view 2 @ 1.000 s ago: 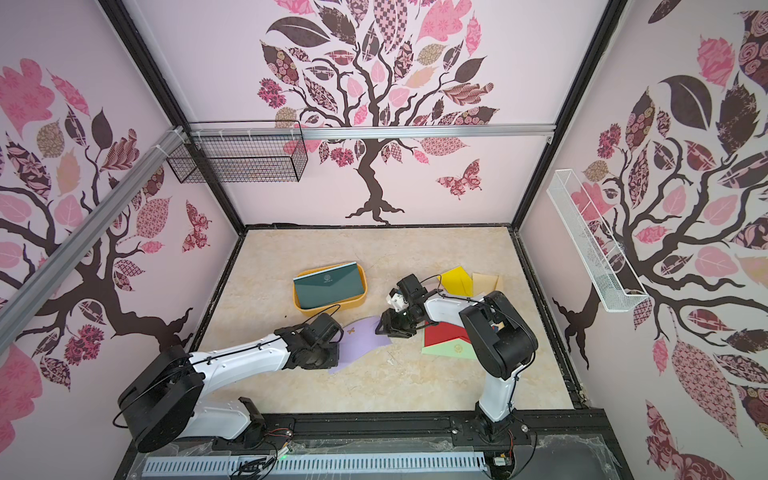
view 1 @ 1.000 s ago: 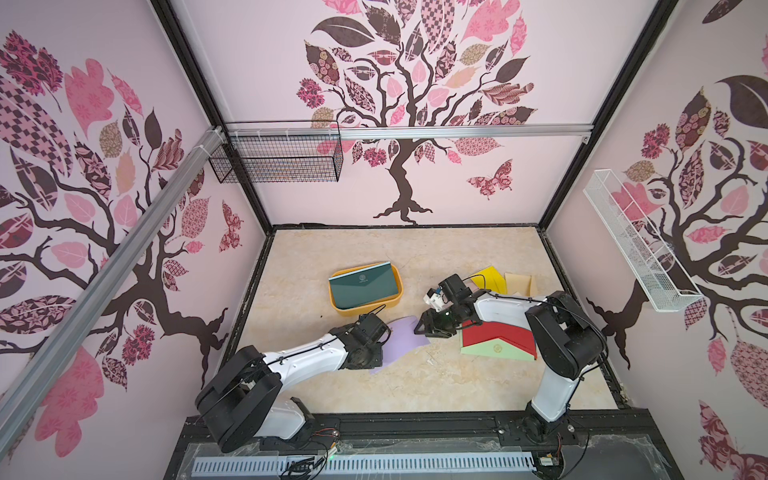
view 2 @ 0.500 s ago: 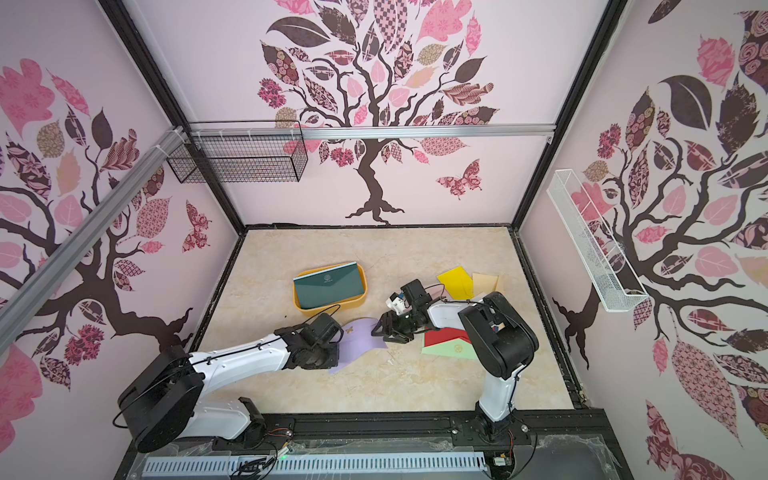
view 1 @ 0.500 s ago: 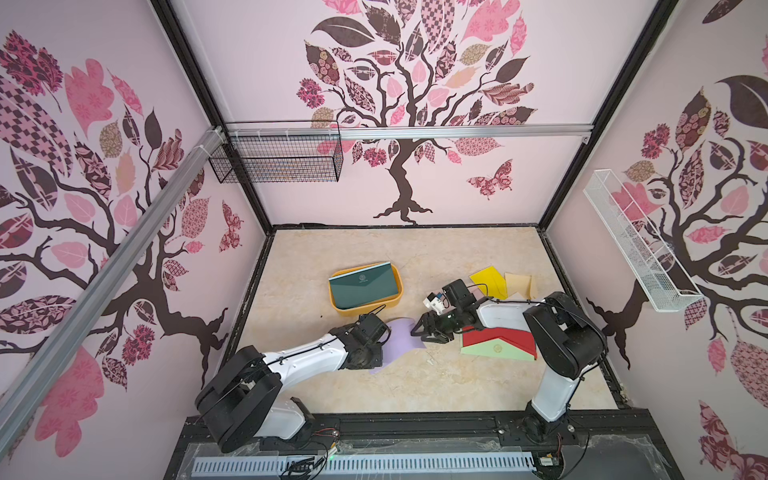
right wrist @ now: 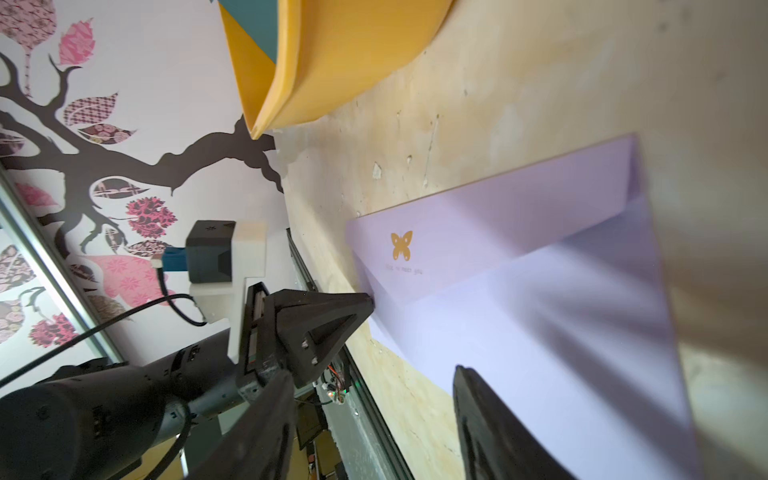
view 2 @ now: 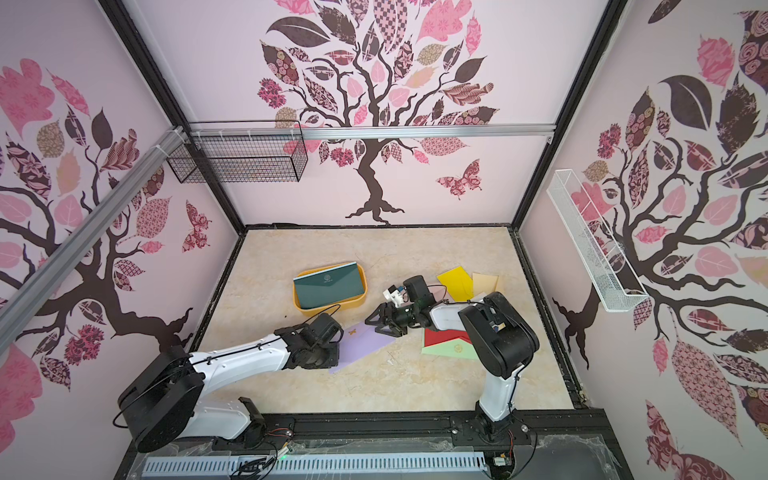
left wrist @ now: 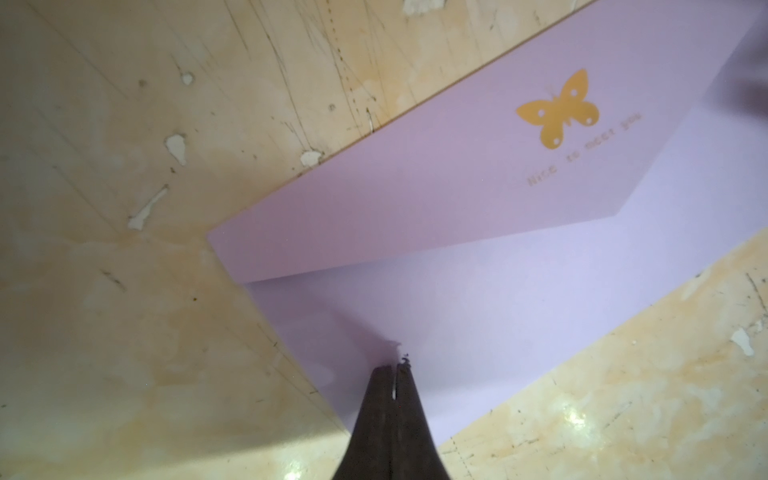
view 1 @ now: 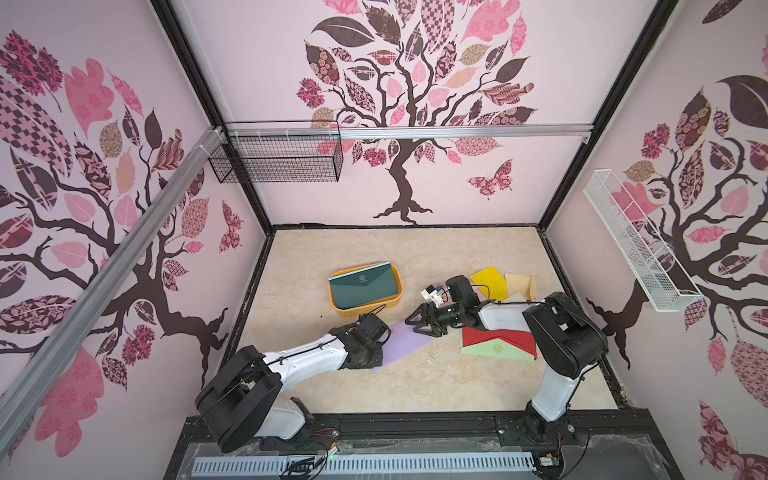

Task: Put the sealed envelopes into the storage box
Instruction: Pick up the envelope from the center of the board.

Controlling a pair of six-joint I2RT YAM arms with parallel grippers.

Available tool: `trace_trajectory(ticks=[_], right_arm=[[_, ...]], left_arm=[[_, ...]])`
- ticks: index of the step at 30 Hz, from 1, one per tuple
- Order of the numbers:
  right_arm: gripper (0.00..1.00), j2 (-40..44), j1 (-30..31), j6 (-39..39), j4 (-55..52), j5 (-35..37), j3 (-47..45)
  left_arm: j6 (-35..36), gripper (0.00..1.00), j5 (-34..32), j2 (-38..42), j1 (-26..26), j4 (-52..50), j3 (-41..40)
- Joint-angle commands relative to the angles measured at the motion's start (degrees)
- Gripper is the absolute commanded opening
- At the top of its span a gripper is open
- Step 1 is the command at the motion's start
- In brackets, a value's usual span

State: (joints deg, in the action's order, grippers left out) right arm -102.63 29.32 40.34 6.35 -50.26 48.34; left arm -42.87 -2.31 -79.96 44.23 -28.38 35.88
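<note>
step in hand, as judged: pickup of the lilac envelope (view 1: 401, 345), flat on the table just near of the storage box (view 1: 361, 308), which holds a dark green envelope (view 1: 361, 286). left gripper (left wrist: 395, 368): jaws together, tip on the envelope's left end; pinching or only pressing, cannot tell. right gripper (right wrist: 372, 374): jaws apart at its right corner, holding nothing. red envelope (view 1: 498, 338) and yellow envelope (view 1: 488, 282) wait at right. next move calls for closing on that corner, then lifting boxward.
</note>
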Motion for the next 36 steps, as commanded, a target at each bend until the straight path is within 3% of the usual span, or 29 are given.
trace_trajectory(ticks=[1, 7, 36], right_arm=[[0.64, 4.3, -1.06, -8.42, -10.4, 5.59, 3.41], [0.6, 0.16, -3.04, -11.33, -19.32, 7.8, 9.83], [0.42, -15.11, -2.29, -1.91, -10.28, 3.58, 14.42]], left_arm=[[1.29, 0.0, -1.53, -3.28, -0.72, -1.7, -3.82], [1.39, 0.0, -1.5, -3.05, -0.72, -1.85, -3.96], [1.74, 0.0, -0.95, -4.28, -0.72, -1.34, -3.58]])
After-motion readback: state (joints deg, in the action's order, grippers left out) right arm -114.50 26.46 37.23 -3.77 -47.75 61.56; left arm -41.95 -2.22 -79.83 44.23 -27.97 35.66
